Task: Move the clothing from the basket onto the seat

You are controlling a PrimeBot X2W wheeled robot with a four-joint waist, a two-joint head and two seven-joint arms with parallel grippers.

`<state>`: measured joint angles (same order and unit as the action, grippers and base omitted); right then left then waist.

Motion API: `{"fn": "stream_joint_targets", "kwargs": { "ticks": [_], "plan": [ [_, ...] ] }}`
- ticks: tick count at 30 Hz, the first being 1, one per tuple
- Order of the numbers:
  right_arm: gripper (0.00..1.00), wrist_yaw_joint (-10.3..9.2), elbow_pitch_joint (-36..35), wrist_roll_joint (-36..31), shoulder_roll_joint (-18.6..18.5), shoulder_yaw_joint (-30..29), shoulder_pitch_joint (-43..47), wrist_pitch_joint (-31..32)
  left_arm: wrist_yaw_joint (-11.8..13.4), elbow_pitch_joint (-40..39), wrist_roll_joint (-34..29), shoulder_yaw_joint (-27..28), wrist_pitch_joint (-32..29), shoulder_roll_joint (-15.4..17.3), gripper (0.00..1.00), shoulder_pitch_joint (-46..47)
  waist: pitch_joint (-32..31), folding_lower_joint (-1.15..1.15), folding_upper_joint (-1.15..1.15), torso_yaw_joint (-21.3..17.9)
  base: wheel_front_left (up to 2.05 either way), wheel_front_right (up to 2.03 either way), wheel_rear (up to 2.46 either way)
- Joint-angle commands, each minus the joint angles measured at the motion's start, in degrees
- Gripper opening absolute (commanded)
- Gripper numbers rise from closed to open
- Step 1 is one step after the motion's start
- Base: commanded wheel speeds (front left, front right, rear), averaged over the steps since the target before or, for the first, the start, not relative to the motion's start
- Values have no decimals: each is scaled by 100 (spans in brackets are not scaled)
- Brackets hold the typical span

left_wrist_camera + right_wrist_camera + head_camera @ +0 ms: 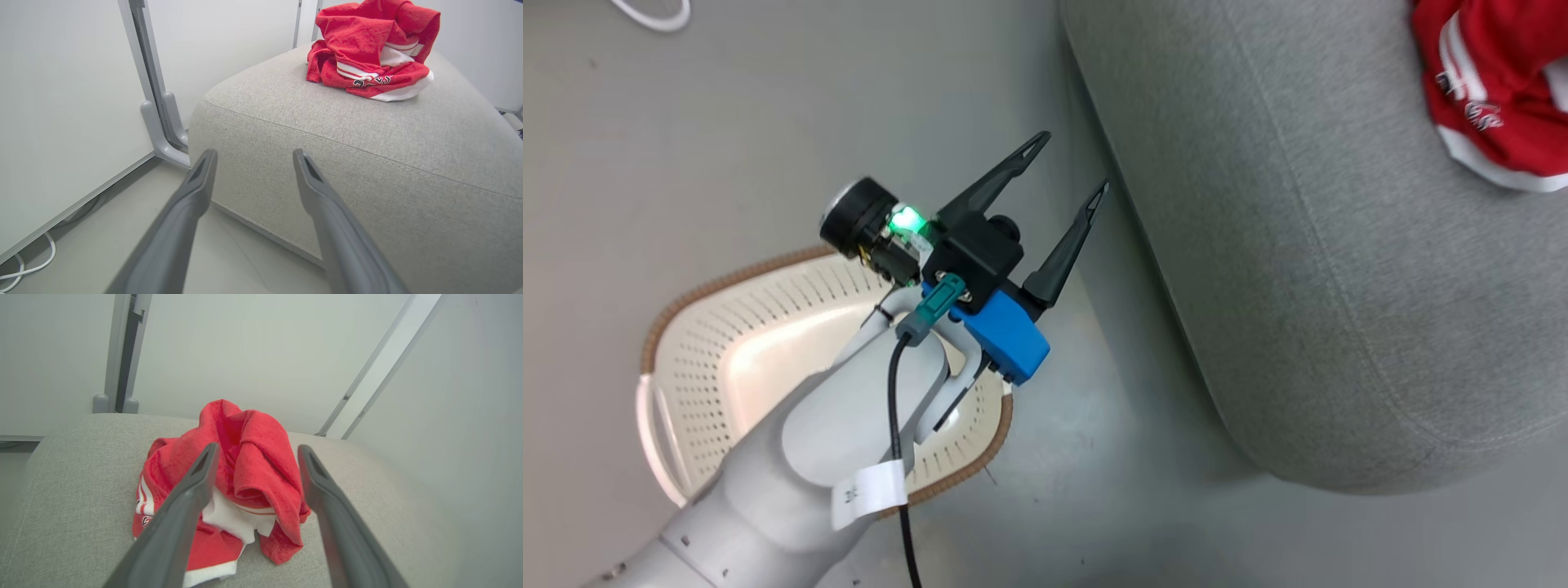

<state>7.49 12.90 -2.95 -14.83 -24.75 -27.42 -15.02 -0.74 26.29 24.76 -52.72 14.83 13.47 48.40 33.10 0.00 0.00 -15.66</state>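
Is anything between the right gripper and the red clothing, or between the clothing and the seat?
Nothing visible. The right gripper, fingers apart, points straight at the clothing with no object between, and the clothing already lies heaped on the seat.

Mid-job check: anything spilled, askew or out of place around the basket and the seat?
Nothing stands out. The clothing lies in a crumpled heap on top of the seat. The basket stands upright on the floor, and what shows of it past the arm looks empty.
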Motion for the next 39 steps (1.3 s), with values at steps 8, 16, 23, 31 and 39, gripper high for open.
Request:
{"fn": "stream_joint_targets", "kwargs": {
  "ticks": [8,16,23,31,39],
  "plan": [
    [100,1,-301,128,-87,1039,347,-22,236,-571,-149,1165,42,-110,100,-848,-1203,0,0,385,0,0,0],
    [100,1,-413,216,108,2048,451,-23,323,-1022,-647,2402,37,-198,100,-1740,-1908,0,0,778,0,0,0],
    [100,1,-354,302,335,2619,545,-22,258,-1212,-979,3344,38,-309,100,-2410,-2382,0,0,1146,0,0,0],
    [100,1,-253,411,544,2695,981,-22,158,-1423,-1316,4219,38,-525,100,-3232,-2755,0,0,1517,0,0,0],
    [100,1,-24,468,692,2472,1562,-22,-139,-1341,-1493,4777,38,-732,100,-3881,-3090,0,0,1702,0,0,0]
  ]
}}
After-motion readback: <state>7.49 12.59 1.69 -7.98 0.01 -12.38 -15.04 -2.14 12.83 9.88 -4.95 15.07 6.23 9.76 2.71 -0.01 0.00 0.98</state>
